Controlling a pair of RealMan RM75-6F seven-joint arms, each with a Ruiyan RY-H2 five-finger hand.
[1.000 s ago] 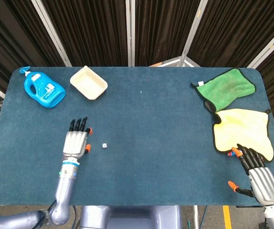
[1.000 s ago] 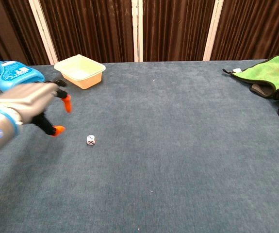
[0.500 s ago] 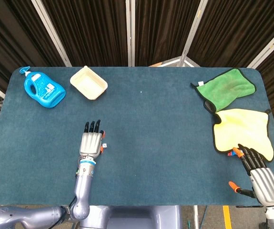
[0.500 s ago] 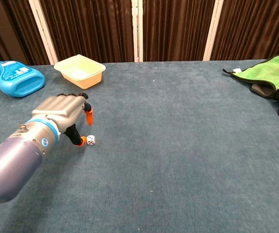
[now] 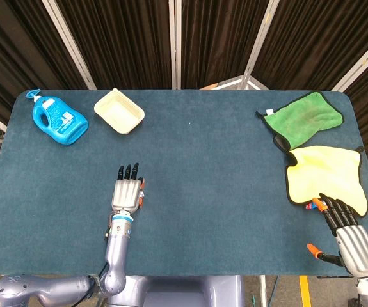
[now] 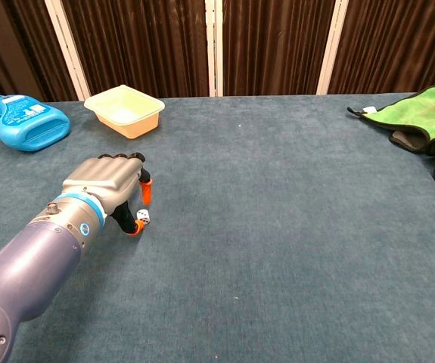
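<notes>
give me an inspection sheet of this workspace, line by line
surface: dark blue felt-like table, flat.
job's things: small white die on the table, right at the left hand's fingertips; whether it is gripped cannot be told.
clutter: blue jug lying at far left; cream tray beside it; green cloth and yellow cloth at the right edge, overlapping.
hands: left hand curled over the die; right hand at the yellow cloth's near edge, fingers spread.
cables: nothing seen on the table.
surroundings: dark curtains with pale posts behind.
</notes>
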